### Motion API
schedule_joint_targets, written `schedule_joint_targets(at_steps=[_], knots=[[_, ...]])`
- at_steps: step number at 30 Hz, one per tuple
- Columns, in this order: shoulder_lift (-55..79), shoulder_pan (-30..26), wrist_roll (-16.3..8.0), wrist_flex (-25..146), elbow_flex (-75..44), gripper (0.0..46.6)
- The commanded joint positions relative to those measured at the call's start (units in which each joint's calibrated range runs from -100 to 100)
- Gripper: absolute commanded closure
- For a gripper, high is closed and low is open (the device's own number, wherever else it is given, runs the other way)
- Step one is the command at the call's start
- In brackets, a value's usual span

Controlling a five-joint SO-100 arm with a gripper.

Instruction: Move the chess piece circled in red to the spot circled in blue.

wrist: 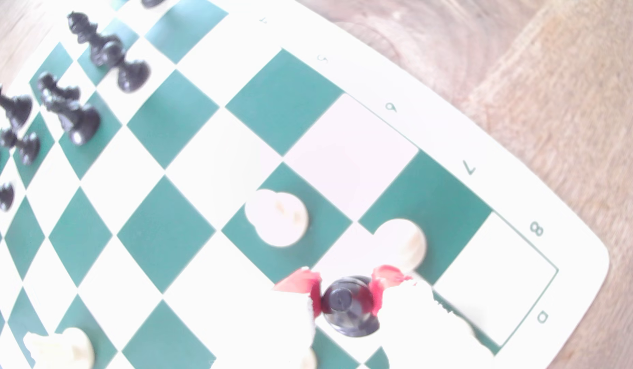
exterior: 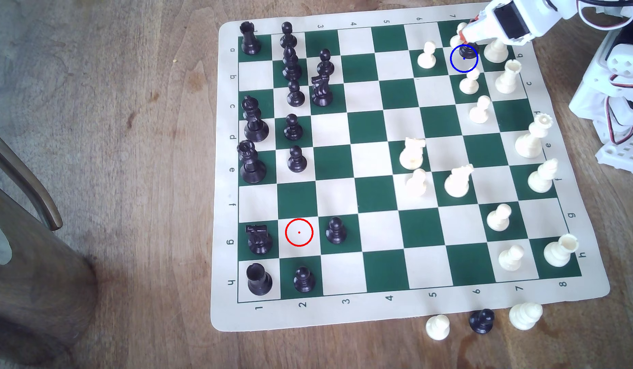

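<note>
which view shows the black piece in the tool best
The wrist view: the black piece sits close up, seen from above, between the tool's red pads. In the exterior view the black piece is small inside the blue ring, and the tool hides its top.

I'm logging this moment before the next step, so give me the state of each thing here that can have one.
gripper: red-tipped fingers either side of the chess piece, seemingly gripping it.
chess piece: upright, inside the blue ring.
the spot: occupied by that piece.
red-ringed square: bare.
three pieces off the board: standing on the table by the board's near edge.
</note>
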Motion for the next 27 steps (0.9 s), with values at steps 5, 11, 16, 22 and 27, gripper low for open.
schedule_joint_targets(at_steps=[5,11,16,22,27], knots=[[-0.78,-0.29,0.44,-5.88,3.13,46.4],[-0.78,-0.53,0.54,-7.28,3.58,46.4],[-0.87,-0.61,0.54,-7.52,3.67,44.9],[-0.70,-0.76,0.59,-8.26,4.12,43.8],[-0.78,-0.76,0.98,-8.67,4.85,42.8]])
